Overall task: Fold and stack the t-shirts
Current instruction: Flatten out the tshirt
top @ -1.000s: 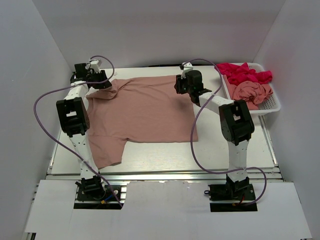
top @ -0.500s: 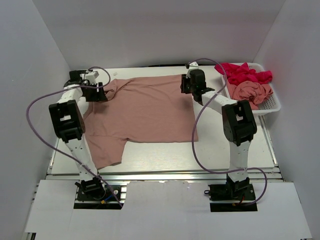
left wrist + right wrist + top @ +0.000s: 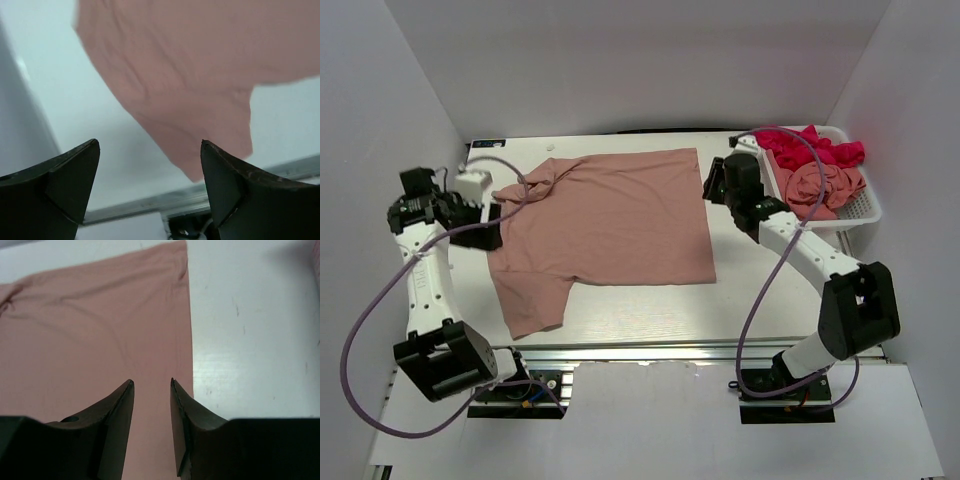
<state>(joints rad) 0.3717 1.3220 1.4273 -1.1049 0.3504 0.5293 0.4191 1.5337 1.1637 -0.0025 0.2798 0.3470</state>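
Observation:
A salmon-pink t-shirt (image 3: 610, 215) lies spread flat on the white table, one sleeve (image 3: 532, 300) reaching toward the near left. My left gripper (image 3: 492, 222) hangs at the shirt's left edge with its jaws wide apart and nothing between them. In the left wrist view (image 3: 150, 150) it looks down on that sleeve (image 3: 190, 80). My right gripper (image 3: 712, 185) hovers just off the shirt's far right corner, open and empty. The right wrist view (image 3: 151, 382) shows it above the shirt's right hem (image 3: 90, 330). A magenta-red t-shirt (image 3: 810, 148) and another pink one (image 3: 825, 185) sit bunched in the basket.
The white mesh basket (image 3: 865, 215) stands at the far right edge of the table. White walls close in on the left, back and right. A metal rail (image 3: 650, 350) runs along the near table edge, with both arm bases on the near side of it.
Both grippers have come away from the shirt's far corners. The left one swung left and toward me while its jaws spread wide. The right one moved right toward the basket.

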